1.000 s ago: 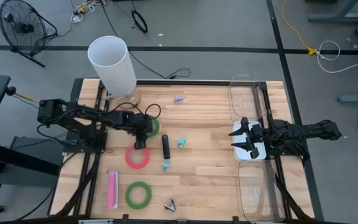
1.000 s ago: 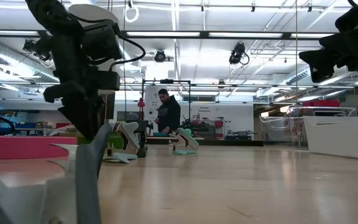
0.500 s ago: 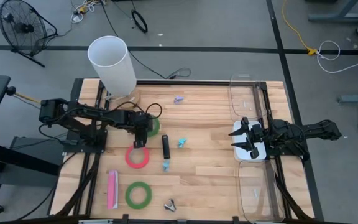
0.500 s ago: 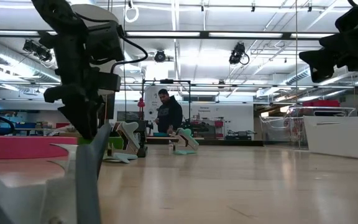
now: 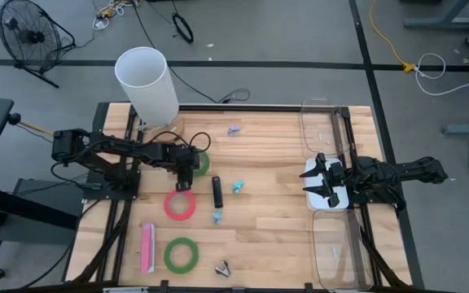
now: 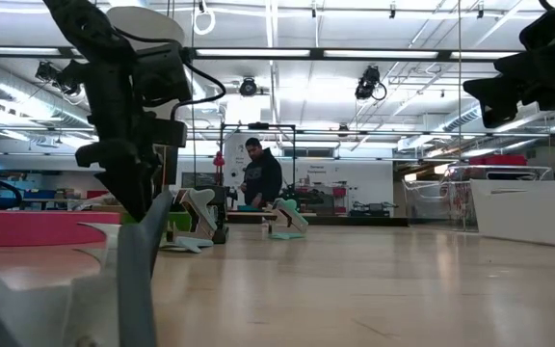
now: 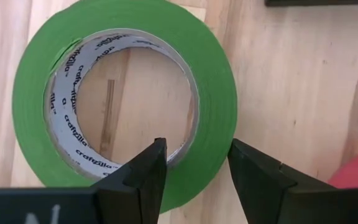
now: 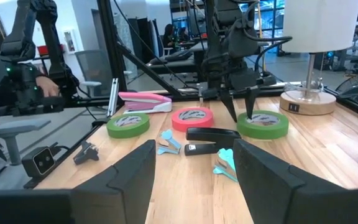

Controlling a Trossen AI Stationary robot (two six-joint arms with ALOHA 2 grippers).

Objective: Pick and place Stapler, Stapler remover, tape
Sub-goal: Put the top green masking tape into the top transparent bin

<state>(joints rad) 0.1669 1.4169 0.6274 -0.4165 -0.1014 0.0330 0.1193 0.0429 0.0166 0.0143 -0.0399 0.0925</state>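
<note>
A bright green tape roll [image 7: 216, 93] lies flat on the table left of centre [image 5: 203, 165]. My left gripper [image 7: 194, 177] points down over it, open. One finger stands inside the roll's open centre and one outside its wall, and I see no touch. The right wrist view shows the same straddle [image 8: 241, 107]. A red-pink roll [image 5: 180, 205] and a second green roll [image 5: 181, 255] lie nearer the front. A black stapler [image 5: 216, 190], a pink stapler [image 5: 147, 248] and a small dark stapler remover [image 5: 223, 268] lie on the table. My right gripper [image 5: 319, 183] waits open at the right.
A tall white cylinder [image 5: 146, 81] on a wooden base stands at the far left. Clear bins [image 5: 322, 122] [image 5: 336, 248] sit along the right edge. Small blue and purple clips [image 5: 238, 186] [image 5: 234, 129] lie scattered. A person stands in the room beyond [image 6: 261, 173].
My left gripper has edged a little toward the table's far edge over the green roll, its fingers still open. The roll has not moved.
</note>
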